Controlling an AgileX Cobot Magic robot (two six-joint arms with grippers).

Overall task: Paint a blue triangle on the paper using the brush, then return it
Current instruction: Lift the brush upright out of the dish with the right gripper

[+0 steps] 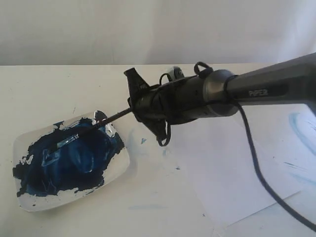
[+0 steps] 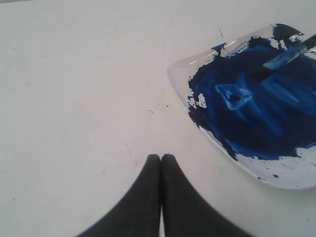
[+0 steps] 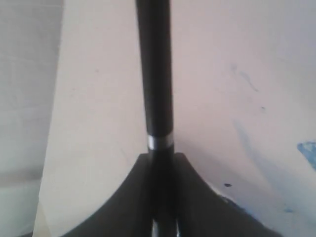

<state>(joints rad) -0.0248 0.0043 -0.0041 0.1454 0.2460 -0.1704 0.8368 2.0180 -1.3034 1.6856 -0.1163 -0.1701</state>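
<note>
Brush (image 1: 112,117): slim black handle clamped in right hand (image 3: 160,160); tip in blue-smeared dish (image 2: 296,175); left hand (image 2: 161,159) closed, empty.

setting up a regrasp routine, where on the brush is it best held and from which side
Grip the brush on its bare black handle, well back from the wet blue tip resting in the paint dish. It is probably best to come from the paper side, in line with the slanted shaft, pinching across it. The right hand is shut on it just so.
</note>
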